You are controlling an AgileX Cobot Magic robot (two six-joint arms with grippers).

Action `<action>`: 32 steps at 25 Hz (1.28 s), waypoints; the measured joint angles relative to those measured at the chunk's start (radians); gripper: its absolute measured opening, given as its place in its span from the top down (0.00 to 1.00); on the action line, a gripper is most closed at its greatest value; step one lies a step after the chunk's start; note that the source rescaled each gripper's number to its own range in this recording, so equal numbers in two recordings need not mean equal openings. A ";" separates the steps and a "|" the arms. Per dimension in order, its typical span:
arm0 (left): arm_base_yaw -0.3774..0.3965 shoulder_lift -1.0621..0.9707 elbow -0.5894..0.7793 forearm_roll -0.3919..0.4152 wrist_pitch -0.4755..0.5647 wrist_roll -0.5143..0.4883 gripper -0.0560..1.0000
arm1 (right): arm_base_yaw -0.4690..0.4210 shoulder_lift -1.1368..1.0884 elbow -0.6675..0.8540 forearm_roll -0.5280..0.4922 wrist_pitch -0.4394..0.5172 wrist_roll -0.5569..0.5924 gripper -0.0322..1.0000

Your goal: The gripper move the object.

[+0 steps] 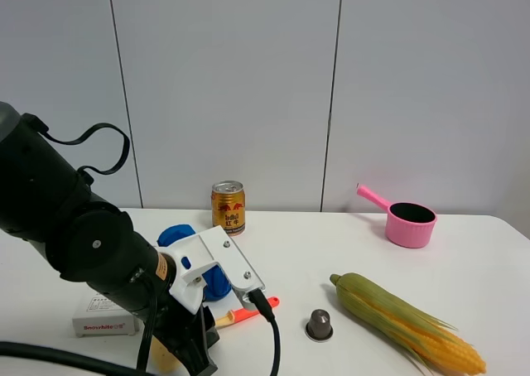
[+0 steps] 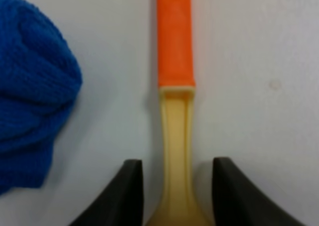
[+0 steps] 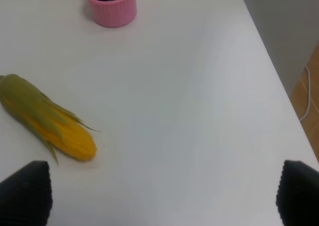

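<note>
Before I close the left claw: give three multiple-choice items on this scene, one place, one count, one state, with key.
1. Where is the pink plastic saucepan in the high view?
A. front left
B. back right
C. front centre

2. How many gold metal drink cans?
A. one
B. two
C. three

3. How is the black two-finger left claw at the yellow and orange-red toy spatula?
A. shut on it
B. shut beside it
C. open, fingers either side of its neck

Key: 1 B, it sits far back on the right. 2 A, only one stands there. 3 C, the wrist view shows a gap beside each finger.
</note>
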 joint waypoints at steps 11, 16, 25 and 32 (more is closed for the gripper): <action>0.025 -0.146 0.000 0.014 0.007 0.000 0.03 | 0.000 0.000 0.000 0.000 0.000 0.000 0.00; 0.013 -0.319 0.000 0.017 0.107 -0.052 0.03 | 0.000 0.000 0.000 0.000 0.000 0.000 0.00; 0.019 -0.672 -0.047 0.081 0.650 -0.229 0.03 | 0.000 0.000 0.000 0.000 0.000 0.000 0.00; 0.219 -0.805 -0.117 0.259 0.939 -0.319 0.03 | 0.000 0.000 0.000 0.000 0.000 0.000 0.00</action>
